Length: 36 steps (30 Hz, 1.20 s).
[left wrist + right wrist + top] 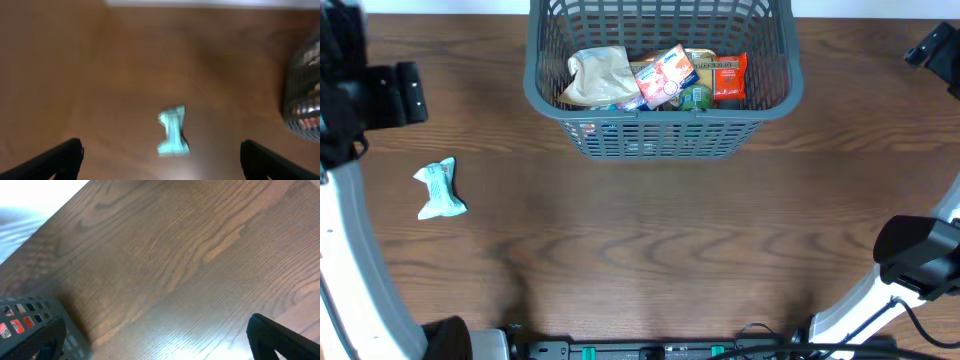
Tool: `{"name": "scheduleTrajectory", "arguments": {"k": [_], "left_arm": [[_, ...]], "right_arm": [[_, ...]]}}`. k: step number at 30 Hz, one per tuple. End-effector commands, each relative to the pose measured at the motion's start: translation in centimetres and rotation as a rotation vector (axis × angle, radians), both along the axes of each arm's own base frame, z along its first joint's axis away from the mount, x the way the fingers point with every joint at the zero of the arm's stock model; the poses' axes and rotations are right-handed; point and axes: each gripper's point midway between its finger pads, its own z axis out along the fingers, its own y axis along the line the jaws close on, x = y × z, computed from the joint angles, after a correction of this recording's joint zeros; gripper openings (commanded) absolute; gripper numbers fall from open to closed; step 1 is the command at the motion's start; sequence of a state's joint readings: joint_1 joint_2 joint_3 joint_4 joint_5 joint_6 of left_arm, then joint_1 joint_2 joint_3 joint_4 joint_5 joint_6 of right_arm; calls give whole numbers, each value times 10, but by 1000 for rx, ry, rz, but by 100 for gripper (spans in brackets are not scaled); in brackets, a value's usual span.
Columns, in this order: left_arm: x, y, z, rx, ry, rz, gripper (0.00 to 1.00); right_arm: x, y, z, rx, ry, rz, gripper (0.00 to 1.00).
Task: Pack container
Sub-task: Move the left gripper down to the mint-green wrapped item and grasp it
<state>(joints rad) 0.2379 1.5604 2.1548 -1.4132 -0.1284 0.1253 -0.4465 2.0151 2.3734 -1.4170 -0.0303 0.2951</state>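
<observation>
In the container (660, 112), packet labels (665, 75) are illegible; left tool (160, 160) gapes, right tool (932, 45) unclear.

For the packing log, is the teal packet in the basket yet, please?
Out: the teal packet lies on the table, left of the basket.

The brown wood-grain table (650, 250) carries two things. A grey slotted basket (660, 138) stands by its far edge, about midway along. A small light-teal packet (440, 190), pinched at the middle, lies on the wood well apart from the basket, to its left and nearer the front.
</observation>
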Motion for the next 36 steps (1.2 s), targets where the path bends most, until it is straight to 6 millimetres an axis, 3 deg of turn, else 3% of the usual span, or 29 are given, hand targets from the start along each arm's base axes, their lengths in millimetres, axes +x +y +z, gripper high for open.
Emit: {"name": "scheduleTrajectory", "arguments": {"k": [1,7,11,19,23,29,31,34,36], "left_arm": [[2,19,-41,-132,71,227,98],[25,41,-128,-169,272,272,98],[40,57,-199,-193,367,303,98],[34,64,-313,-225,513,317,99],[25,60,-351,-236,572,311,98],[13,48,-383,-287,636,276,99],[13,41,-386,-318,637,253,85],[14,33,-386,-364,633,240,53],[14,27,-386,-398,636,229,39]], "right_arm": [[2,2,-4,1,11,19,99],[8,-1,-1,-13,-17,19,99],[9,-2,0,-16,-22,18,99],[9,-2,0,-16,-22,18,99],[9,-2,0,-13,-24,14,99],[9,-2,0,-13,-23,14,99],[9,-2,0,-13,-23,14,99],[9,-2,0,-13,-23,14,99],[9,-2,0,-14,-23,14,99]]}}
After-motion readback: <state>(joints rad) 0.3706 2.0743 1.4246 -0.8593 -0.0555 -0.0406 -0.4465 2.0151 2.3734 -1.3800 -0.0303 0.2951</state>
